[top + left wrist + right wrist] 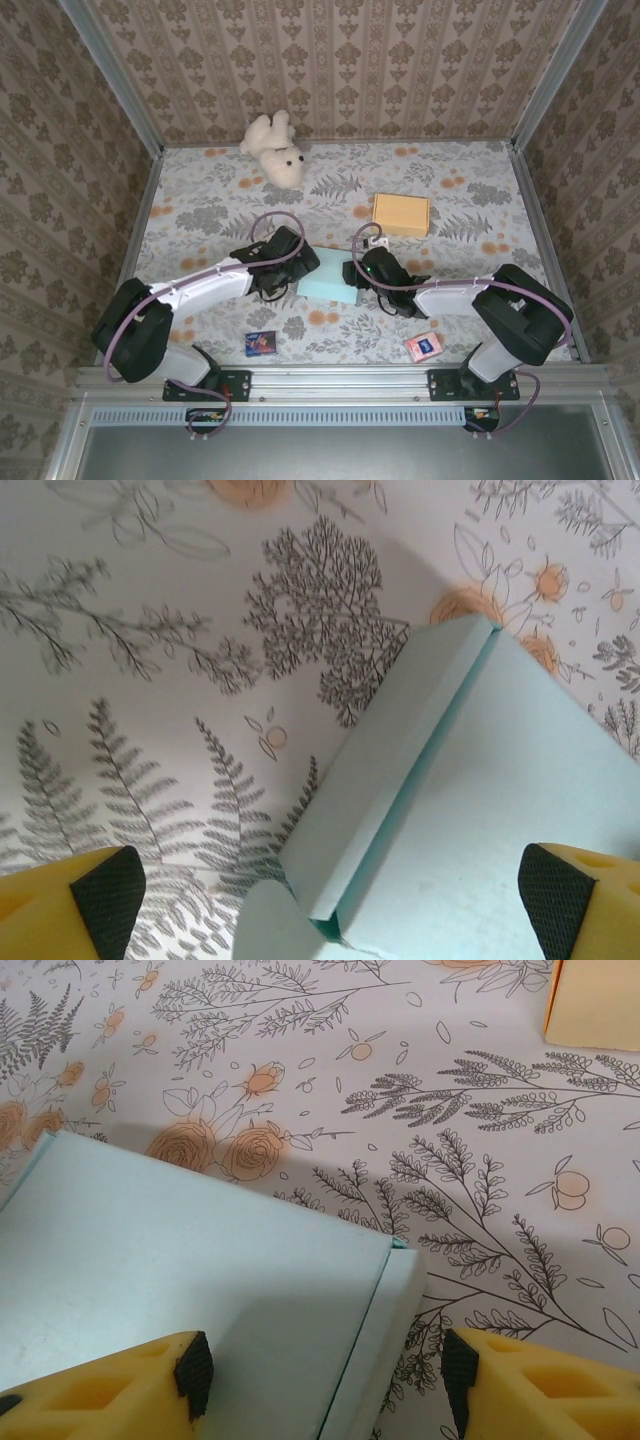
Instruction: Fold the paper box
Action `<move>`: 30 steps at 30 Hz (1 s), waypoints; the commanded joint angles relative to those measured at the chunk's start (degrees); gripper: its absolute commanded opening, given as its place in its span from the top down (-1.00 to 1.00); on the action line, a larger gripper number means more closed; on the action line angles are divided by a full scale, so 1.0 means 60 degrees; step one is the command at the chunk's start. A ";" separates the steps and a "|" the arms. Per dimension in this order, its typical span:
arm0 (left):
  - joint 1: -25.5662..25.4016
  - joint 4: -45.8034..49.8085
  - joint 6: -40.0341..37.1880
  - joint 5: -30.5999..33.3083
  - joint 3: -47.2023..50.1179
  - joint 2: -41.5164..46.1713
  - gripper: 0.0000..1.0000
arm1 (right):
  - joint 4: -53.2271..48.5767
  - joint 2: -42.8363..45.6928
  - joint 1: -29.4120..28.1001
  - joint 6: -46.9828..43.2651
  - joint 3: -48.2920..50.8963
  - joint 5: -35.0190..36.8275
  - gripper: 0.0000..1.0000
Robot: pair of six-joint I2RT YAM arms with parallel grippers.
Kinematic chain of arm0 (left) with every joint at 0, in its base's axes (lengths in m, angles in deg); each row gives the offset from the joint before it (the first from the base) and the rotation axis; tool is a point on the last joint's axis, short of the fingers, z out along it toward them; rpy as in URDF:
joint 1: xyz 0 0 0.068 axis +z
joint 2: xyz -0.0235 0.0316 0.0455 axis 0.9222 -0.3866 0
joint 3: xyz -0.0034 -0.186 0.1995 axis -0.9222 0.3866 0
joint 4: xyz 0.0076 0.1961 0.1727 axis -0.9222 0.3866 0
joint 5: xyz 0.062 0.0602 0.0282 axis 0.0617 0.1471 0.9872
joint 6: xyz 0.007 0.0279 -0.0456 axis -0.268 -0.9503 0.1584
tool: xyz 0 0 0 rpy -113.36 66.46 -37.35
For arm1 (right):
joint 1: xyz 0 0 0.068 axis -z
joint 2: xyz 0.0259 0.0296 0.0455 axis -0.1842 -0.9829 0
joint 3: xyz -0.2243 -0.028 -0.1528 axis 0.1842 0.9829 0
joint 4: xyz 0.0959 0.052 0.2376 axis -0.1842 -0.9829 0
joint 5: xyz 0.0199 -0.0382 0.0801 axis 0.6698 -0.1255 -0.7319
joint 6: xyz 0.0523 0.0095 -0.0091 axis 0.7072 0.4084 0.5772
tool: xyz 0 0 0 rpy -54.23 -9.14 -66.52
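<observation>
- The paper box (330,281), pale blue, lies flat at the middle of the table (200,205), between the two grippers.
- The left gripper (293,266) stands at the box's left edge. In the left wrist view its jaws are spread wide (330,905). The box's folded-up side flap lies between the black pads (108,898), and neither pad pinches it.
- The right gripper (360,272) stands at the box's right edge. In the right wrist view its jaws are apart (327,1380). They straddle the box's side wall: one pad (195,1375) is over the top panel and the other is over the table.
- An orange box (401,213) sits right of centre, apart from the paper box.
- A teddy bear (275,150) lies at the upper middle.
- A blue card (261,343) and a red card (423,346) lie near the bottom edge; their print is too small to read.
</observation>
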 commanded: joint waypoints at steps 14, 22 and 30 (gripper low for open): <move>-0.0384 0.0845 0.1470 -0.0440 -0.0310 -0.0137 -0.99 | 0.0001 0.0018 0.0053 0.0193 0.0216 -0.0216 -0.30; -0.0385 0.0537 0.1419 -0.0237 -0.0441 -0.0714 -0.95 | -0.0021 0.0099 0.0054 0.0200 0.0250 -0.0210 -0.30; -0.0432 0.0445 0.1404 -0.0289 -0.0688 -0.0966 -0.92 | 0.0053 0.0031 0.0057 0.0245 0.0270 -0.0238 -0.30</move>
